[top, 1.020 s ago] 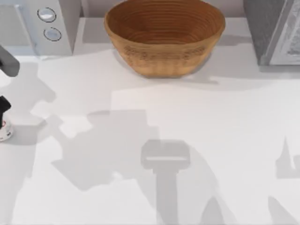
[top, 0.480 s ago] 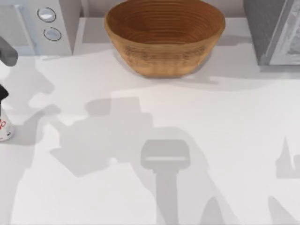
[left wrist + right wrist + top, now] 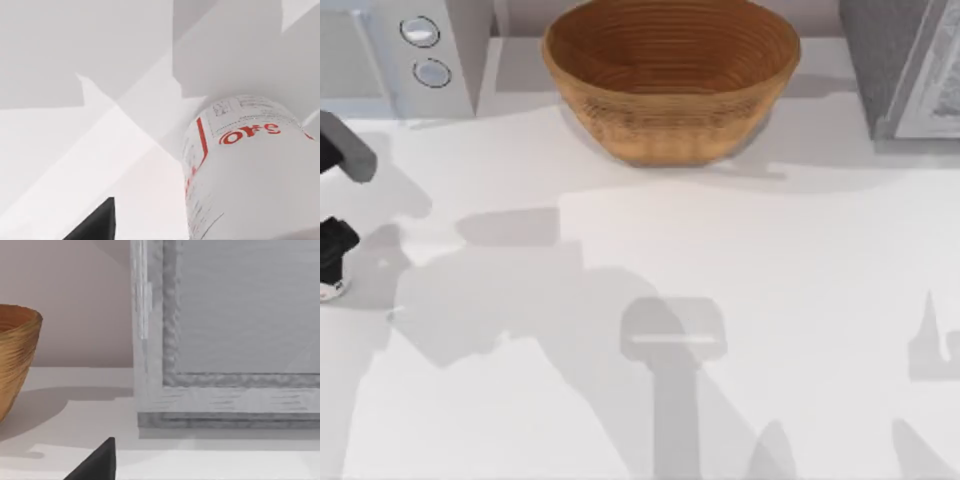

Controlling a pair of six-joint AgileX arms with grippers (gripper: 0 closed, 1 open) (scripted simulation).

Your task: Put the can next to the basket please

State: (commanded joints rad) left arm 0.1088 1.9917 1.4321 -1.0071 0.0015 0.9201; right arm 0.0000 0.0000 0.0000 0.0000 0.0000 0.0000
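Top view puts my left gripper over the can; grip still open. I'm not grasping yet; next, line up and close on the can.

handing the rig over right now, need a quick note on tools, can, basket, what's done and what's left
Left tool: at the table's far left edge, down over the can; it has not gripped yet.
Right tool: parked off to the right, facing the grey box at the back right.
Can: standing on the table at the far left edge, mostly hidden under the left tool in the top view.
Basket: back centre of the table, well apart from the can.
Done: left arm has reached the can.
Left: line up and close on the can, lift, carry the can right and back, set it down beside the basket, release.
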